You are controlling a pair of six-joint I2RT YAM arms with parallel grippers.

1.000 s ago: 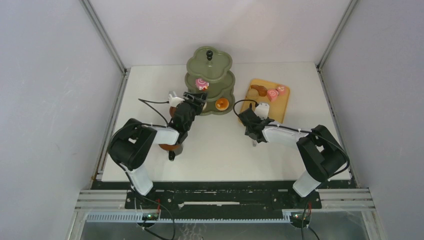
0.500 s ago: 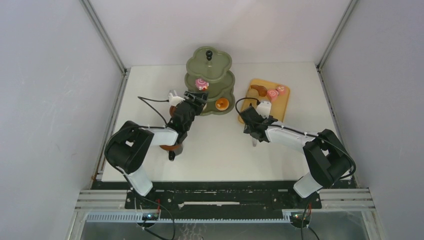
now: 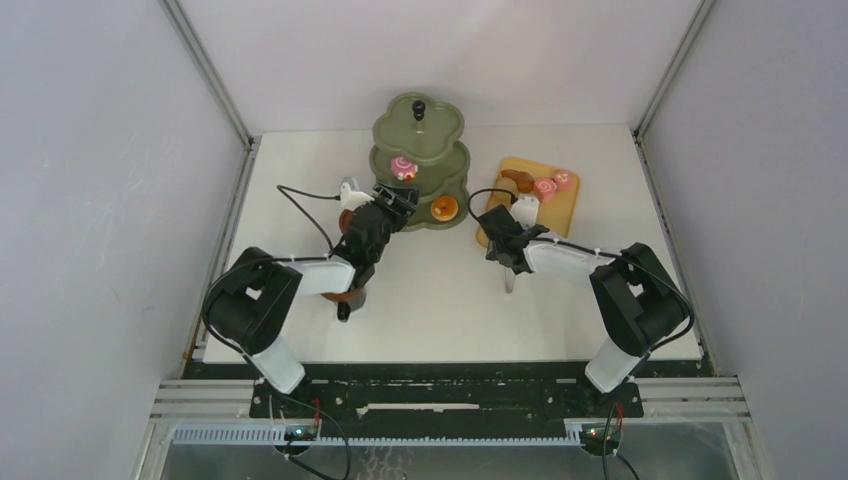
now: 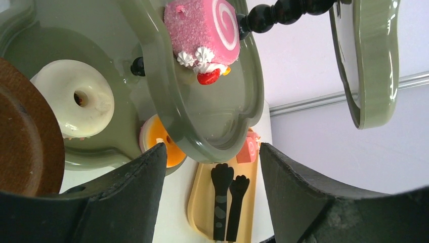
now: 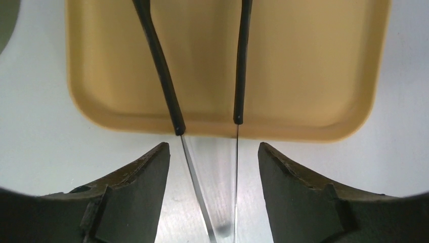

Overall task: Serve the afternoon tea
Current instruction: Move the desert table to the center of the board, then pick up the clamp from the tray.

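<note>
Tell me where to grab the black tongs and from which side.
Grip the black tongs across their two bare metal arms, just off the near edge of the yellow tray, where they converge. Come from above with the right tool, one finger outside each arm; it straddles them, open.

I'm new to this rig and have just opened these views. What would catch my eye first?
The olive-green three-tier stand at the far middle of the table stands out, with a pink swirl cake on its middle tier. To its right lies an orange-yellow tray. Black tongs rest over its near edge, running between the fingers of the open right gripper, which does not touch them.
</note>
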